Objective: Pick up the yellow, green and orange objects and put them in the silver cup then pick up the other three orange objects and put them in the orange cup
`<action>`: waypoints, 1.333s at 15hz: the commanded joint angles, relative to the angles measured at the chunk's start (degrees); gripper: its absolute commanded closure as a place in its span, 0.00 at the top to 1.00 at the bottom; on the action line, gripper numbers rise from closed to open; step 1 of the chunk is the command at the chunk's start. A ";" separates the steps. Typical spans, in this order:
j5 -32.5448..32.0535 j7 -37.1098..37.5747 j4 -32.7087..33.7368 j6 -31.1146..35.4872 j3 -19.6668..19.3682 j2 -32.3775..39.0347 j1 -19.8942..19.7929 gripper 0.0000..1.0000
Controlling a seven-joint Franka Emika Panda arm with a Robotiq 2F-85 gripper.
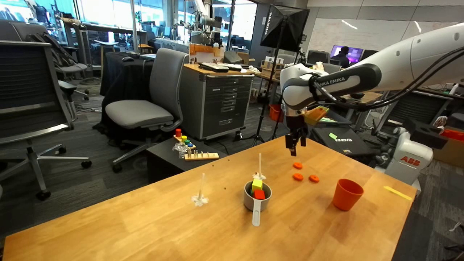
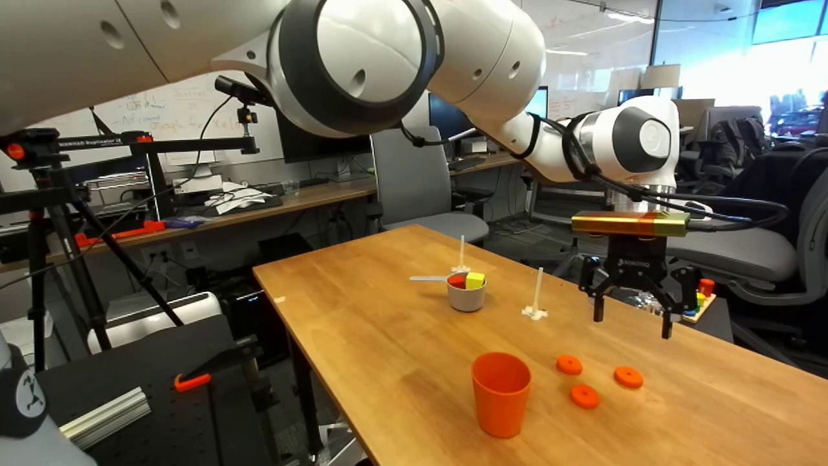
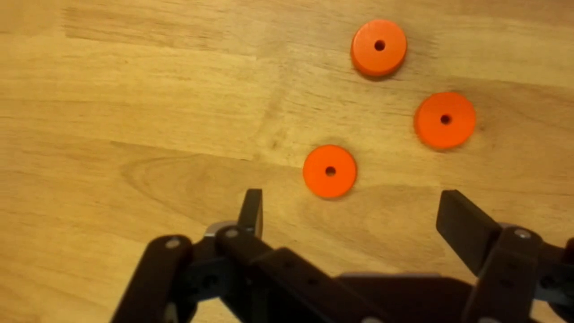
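Observation:
Three flat orange discs with centre holes, the other three orange objects, lie loose on the table: an orange disc (image 3: pixel 330 171) nearest my fingers, an orange disc (image 3: pixel 445 120) and an orange disc (image 3: pixel 379 47). Above the table, clear of them, my gripper (image 2: pixel 632 320) hangs open and empty. The silver cup (image 2: pixel 466 299), with a long handle, holds the yellow block (image 1: pixel 257 184) and the orange-red block (image 1: pixel 259 194). A dark greenish sliver shows beside them; the green object is mostly hidden. The orange cup (image 2: pixel 501 404) stands upright near the discs; its inside bottom is hidden.
A thin upright peg (image 1: pixel 260 165) rises right behind the silver cup, and another peg (image 1: pixel 201 186) stands farther along the table. Yellow tape (image 1: pixel 397 193) marks the table near one edge. A low black stand (image 1: pixel 166 154) with toys sits beside the table.

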 commanded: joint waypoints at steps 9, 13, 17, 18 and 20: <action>0.99 0.46 -1.18 0.23 0.48 1.06 -2.24 1.00; 0.99 0.23 -0.95 0.19 0.64 2.04 -2.74 1.00; 1.09 0.21 -0.50 -0.04 0.86 3.53 -2.72 1.00; 1.04 0.13 -0.37 -0.08 0.89 3.89 -2.68 1.00; 0.82 -0.15 -0.36 0.67 0.95 4.33 -2.64 1.00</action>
